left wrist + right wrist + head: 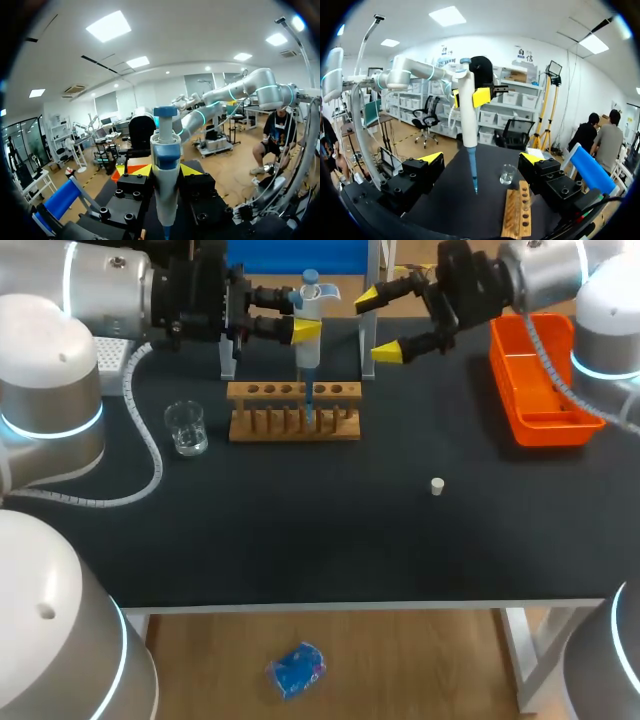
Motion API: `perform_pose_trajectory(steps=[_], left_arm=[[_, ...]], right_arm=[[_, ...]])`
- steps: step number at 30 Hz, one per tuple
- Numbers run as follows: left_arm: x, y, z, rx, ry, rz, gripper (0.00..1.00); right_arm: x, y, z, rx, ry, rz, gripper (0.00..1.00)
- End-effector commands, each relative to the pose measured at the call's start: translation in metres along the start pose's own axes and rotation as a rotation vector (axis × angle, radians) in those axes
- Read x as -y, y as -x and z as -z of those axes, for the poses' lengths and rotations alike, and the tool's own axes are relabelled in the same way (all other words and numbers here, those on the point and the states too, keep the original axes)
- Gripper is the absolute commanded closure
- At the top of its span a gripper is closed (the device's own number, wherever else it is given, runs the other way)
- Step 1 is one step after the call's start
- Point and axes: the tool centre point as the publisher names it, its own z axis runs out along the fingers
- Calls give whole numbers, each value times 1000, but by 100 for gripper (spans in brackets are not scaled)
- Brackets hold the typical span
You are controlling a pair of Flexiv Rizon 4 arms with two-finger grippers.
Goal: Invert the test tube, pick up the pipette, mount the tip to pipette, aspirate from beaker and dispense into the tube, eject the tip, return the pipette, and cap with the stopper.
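The left pincer (297, 328) was clenched on the white-and-blue plastic pipette (309, 355), holding it upright with its blue tip (310, 405) in the air, clear of the wooden test-tube rack (270, 425). The right pincer (378, 326) stood released just beside the pipette. This was judged to be the step of bringing the right pincer to the pipette, and the next move called for closing it around the pipette.

Where the pipette (309, 335) overlaps the rack (290, 427) in the head view, its thin tip is too small to make out clearly; the left wrist view cuts off its lower end, and the left arm (100, 290) hides most of the tip box (111, 353) at the back left corner of the table (300, 540).
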Motion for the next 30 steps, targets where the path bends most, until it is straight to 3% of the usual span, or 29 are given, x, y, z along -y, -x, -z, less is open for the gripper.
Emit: perform_pose_trajectory(steps=[1,12,30], left_arm=[[0,0,-1,4,-1,-1,100],[0,0,-1,4,-1,-1,100],[0,0,-1,4,-1,-1,100]], right_arm=[[2,4,-17,-18,77,-6,0],[-29,-8,-45,-92,128,-22,0],[-29,-13,-93,-90,141,-61,0]])
